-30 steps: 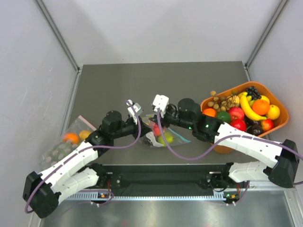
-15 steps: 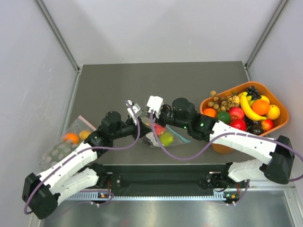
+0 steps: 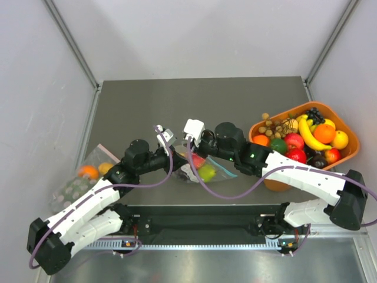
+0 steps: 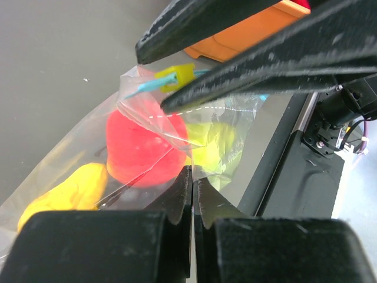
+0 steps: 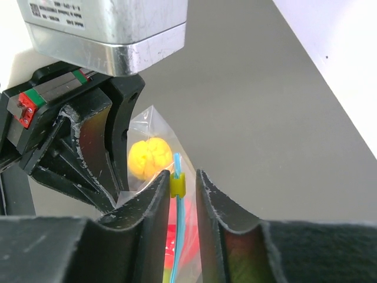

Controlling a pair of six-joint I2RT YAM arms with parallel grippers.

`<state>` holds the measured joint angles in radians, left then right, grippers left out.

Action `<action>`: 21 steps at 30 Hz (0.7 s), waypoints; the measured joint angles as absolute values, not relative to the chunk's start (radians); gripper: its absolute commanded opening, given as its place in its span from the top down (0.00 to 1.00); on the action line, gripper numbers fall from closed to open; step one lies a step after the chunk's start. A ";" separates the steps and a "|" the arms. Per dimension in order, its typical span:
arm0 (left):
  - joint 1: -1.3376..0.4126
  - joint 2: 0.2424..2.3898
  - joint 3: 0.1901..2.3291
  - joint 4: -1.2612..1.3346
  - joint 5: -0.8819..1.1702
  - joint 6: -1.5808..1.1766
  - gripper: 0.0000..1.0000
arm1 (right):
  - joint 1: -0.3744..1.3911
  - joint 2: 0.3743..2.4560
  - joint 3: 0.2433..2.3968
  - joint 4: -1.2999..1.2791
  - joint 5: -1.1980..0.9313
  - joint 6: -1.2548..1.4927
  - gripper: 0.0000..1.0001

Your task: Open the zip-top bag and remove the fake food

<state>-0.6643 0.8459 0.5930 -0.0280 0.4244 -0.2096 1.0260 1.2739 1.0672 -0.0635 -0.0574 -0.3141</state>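
Note:
The zip-top bag (image 3: 207,171) lies near the table's front edge, between both arms. Through its clear film I see fake food: a red apple (image 4: 138,147), a lime-green fruit (image 4: 215,141) and a yellow lemon (image 4: 70,188). My left gripper (image 4: 192,174) is shut, pinching the bag's film just below the mouth. My right gripper (image 5: 182,177) straddles the yellow slider (image 5: 178,184) on the teal zip strip (image 5: 178,236). One finger touches the slider and a gap shows at the other. A grape bunch is in the basket at the right.
An orange basket (image 3: 347,154) full of mixed fruit stands at the right; its wall (image 4: 253,35) shows behind the right fingers. Another clear bag (image 3: 88,174) holding fruit lies at the table's left edge. The black base rail (image 3: 206,221) runs along the front.
My right gripper has moved slightly left at the bag's mouth and its jaws have narrowed around the slider. The left gripper has kept its pinch and barely moved.

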 measured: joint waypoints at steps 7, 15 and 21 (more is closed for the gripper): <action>-0.664 0.840 0.593 -0.029 0.426 -0.210 1.00 | 1.026 1.266 1.067 -0.059 -0.056 -0.318 0.84; -0.664 0.837 0.593 -0.030 0.426 -0.210 0.85 | 1.026 1.261 1.056 -0.041 -0.086 -0.329 1.00; -0.664 0.811 0.596 -0.053 0.392 -0.207 0.36 | 1.027 1.225 1.017 -0.031 -0.094 -0.332 1.00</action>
